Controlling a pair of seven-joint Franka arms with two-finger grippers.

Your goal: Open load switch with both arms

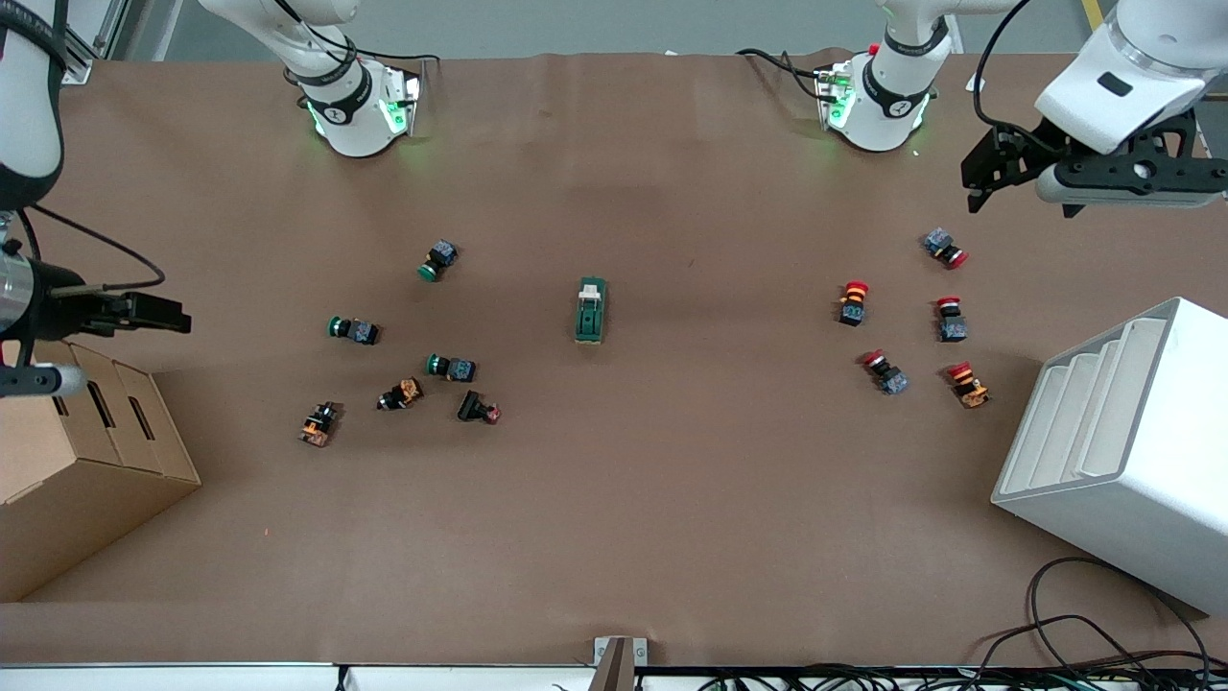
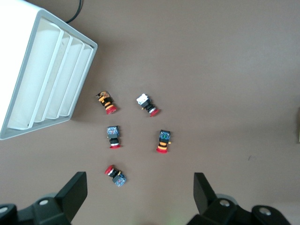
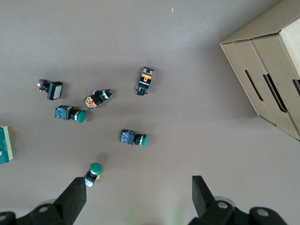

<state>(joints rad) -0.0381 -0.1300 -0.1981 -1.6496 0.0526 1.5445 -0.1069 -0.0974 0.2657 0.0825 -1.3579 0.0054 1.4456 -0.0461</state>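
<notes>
The load switch (image 1: 591,310), a small dark-green rectangular block with a white toggle piece at the end nearer the arm bases, lies flat at the middle of the brown, matte paper-covered table (image 1: 614,537), untouched and well apart from both grippers.

The left gripper (image 2: 140,192) hangs in the air over the left arm's end of the table, above a cluster of five red-capped push-buttons (image 1: 853,301); its black fingers (image 2: 75,192) stand spread wide and hold nothing. Near that cluster, and nearer the front camera, sits a white bin (image 1: 1127,451) with smooth, ribbed inner dividers.

The right gripper (image 3: 139,197) hangs over the right arm's end, its black fingers (image 3: 75,199) likewise spread wide and empty. Under and beside it lie three green-capped push-buttons (image 1: 353,329) and three darker buttons with orange or black bodies (image 1: 320,424), scattered on their sides. A plain cardboard box (image 1: 86,461) with slotted flaps stands at that end, nearer the front camera than the buttons.

Black cables (image 1: 1103,643) trail at the table's front edge.
</notes>
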